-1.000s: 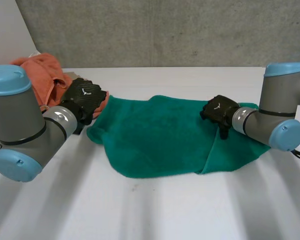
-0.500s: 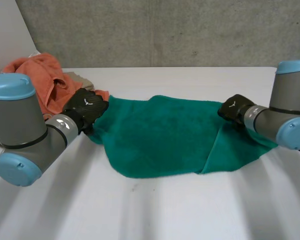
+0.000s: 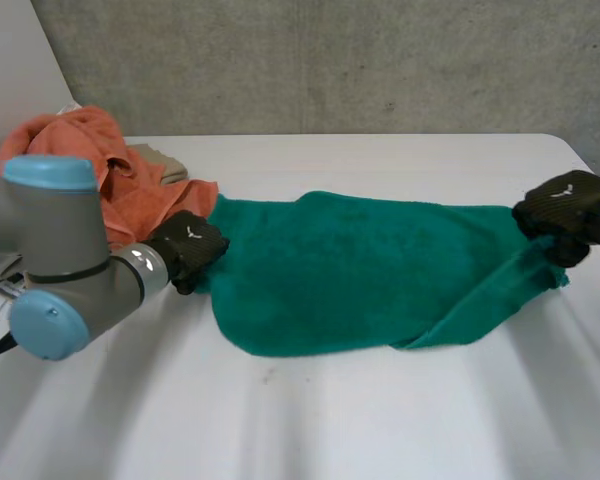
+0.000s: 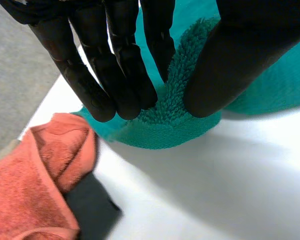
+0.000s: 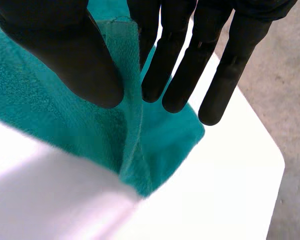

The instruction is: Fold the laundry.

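A green towel lies stretched across the middle of the white table. My left hand is at its left end. In the left wrist view the fingers and thumb pinch a raised fold of the green towel's edge. My right hand is at the towel's right end, near the table's right side. In the right wrist view its thumb and fingers pinch the green towel's edge, and a corner hangs below onto the table.
A heap of orange towel lies at the back left, close behind my left hand, with a beige cloth beside it. A dark flat thing lies against the orange towel. The table's right edge runs just beyond my right hand.
Both hands have moved apart: the left mainly down, the right far to the right. The towel's right part has been drawn out longer.
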Robot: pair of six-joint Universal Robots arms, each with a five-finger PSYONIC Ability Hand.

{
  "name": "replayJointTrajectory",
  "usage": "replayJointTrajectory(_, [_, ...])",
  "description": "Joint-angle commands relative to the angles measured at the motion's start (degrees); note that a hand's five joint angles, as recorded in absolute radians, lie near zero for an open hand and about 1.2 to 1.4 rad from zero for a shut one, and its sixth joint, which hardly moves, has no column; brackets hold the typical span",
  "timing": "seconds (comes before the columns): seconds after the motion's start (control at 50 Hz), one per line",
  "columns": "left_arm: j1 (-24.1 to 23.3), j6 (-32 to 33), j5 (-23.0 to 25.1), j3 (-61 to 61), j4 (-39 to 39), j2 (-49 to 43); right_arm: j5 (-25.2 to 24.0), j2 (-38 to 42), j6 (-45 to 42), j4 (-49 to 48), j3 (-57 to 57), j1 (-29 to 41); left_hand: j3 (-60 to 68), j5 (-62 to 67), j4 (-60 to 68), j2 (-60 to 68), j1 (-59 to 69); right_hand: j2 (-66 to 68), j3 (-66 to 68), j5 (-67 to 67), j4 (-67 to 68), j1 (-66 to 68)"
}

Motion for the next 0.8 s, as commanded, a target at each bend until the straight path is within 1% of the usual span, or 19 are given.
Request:
replayJointTrajectory(0.02, [0.5,-3.6,1.2,-2.4,-13.5,9.2,1.4,-2.3,-11.6,16.1,0.9,-3.3,11.9,13.7,11.6,11.6,13.3,12.6,11.9,13.0,11.5,15.5])
replayJointTrajectory(0.06, [0.5,-3.9,0.4,-2.3,-15.7,9.3,1.8,-1.8,-14.6,18.8,0.6,-3.9,11.9,13.7,11.6,11.6,13.3,12.6,11.9,13.0,11.5,15.5])
replayJointTrajectory(0.1, [1.0,-3.9,-0.9,-1.8,-17.5,8.8,2.8,0.2,-16.5,18.5,-0.3,-3.9,11.9,13.7,11.6,11.6,13.3,12.6,11.9,13.0,11.5,15.5])
replayJointTrajectory(0.14, [1.3,-3.8,-1.9,-0.8,-17.2,7.8,2.9,2.3,-15.7,16.9,-1.1,-3.5,11.9,13.7,11.6,11.6,13.3,12.6,11.9,13.0,11.5,15.5])
replayJointTrajectory(0.18, [1.7,-4.1,-3.9,1.9,-16.2,4.3,2.9,5.3,-13.5,12.8,-2.9,-2.7,11.9,13.7,11.6,11.6,13.3,12.6,11.9,13.0,11.5,15.5])
replayJointTrajectory(0.22, [1.6,-4.3,-4.7,5.0,-15.8,2.2,2.9,7.4,-11.4,8.7,-4.8,-2.0,11.9,13.7,11.6,11.6,13.3,12.6,11.9,13.0,11.5,15.5])
replayJointTrajectory(0.3, [0.7,-5.9,-4.9,16.5,-15.8,-1.8,2.9,11.0,-3.7,-3.0,-12.3,-0.2,11.9,13.7,11.6,11.6,13.3,12.6,11.9,13.0,11.5,15.5])
replayJointTrajectory(0.32, [-0.1,-7.9,-4.8,22.2,-15.5,-2.3,3.1,11.3,1.6,-9.2,-16.1,0.2,11.9,13.7,11.6,11.6,13.3,12.6,11.9,13.0,11.5,15.5])
replayJointTrajectory(0.38, [-1.0,-12.1,-5.2,31.2,-14.3,-2.4,3.5,10.8,11.1,-19.6,-20.6,0.1,11.9,13.7,11.6,11.6,13.3,12.6,11.9,13.0,11.5,15.5])
replayJointTrajectory(0.4, [-1.1,-15.5,-5.8,36.6,-12.7,-2.3,4.2,10.0,17.5,-26.8,-22.5,-0.4,11.9,13.7,11.6,11.6,13.3,12.6,11.9,13.0,11.5,15.5])
replayJointTrajectory(0.46, [-1.1,-20.2,-7.6,43.3,-9.9,-1.9,6.2,8.3,26.1,-38.3,-23.3,-1.1,11.9,13.7,11.6,11.6,13.3,12.6,11.9,13.0,11.5,15.5])
replayJointTrajectory(0.48, [-0.9,-22.8,-8.9,46.2,-8.3,-1.7,7.7,7.3,31.0,-45.4,-23.3,-1.5,11.9,13.7,11.6,11.6,13.3,12.6,11.9,13.0,11.5,15.5])
replayJointTrajectory(0.54, [-0.7,-25.5,-10.3,48.4,-6.8,-1.5,9.7,6.4,35.2,-53.4,-22.7,-1.8,11.9,13.7,11.6,11.6,13.3,12.6,11.9,13.0,11.5,15.5])
replayJointTrajectory(0.58, [-0.4,-26.9,-10.7,48.1,-6.9,-1.3,10.0,5.9,36.1,-55.2,-21.6,-2.1,11.9,13.7,11.6,11.6,13.3,12.6,11.9,13.0,11.5,15.5])
replayJointTrajectory(0.64, [-0.1,-27.7,-9.6,45.4,-8.8,-1.3,8.5,5.7,36.6,-53.5,-19.9,-2.1,11.9,13.7,11.6,11.6,13.3,12.6,11.9,13.0,11.5,15.5])
replayJointTrajectory(0.7, [0.3,-28.5,-7.7,39.9,-11.4,-0.8,4.7,5.6,36.8,-51.1,-15.7,-2.3,11.9,13.7,11.6,11.6,13.3,12.6,11.9,13.0,11.5,15.5])
replayJointTrajectory(0.72, [0.3,-28.4,-6.8,37.0,-12.1,-0.9,2.6,5.7,37.0,-50.3,-13.0,-2.5,11.9,13.7,11.6,11.6,13.3,12.6,11.9,13.0,11.5,15.5])
replayJointTrajectory(0.76, [0.4,-28.4,-6.3,33.9,-12.5,-1.1,0.6,5.9,37.0,-50.1,-9.9,-2.7,11.9,13.7,11.6,11.6,13.3,12.6,11.9,13.0,11.5,15.5])
replayJointTrajectory(0.8, [0.5,-28.3,-5.7,29.2,-12.7,-1.7,-2.6,6.3,37.0,-50.6,-5.0,-3.6,11.9,13.7,11.6,11.6,13.3,12.6,11.9,13.0,11.5,15.5])
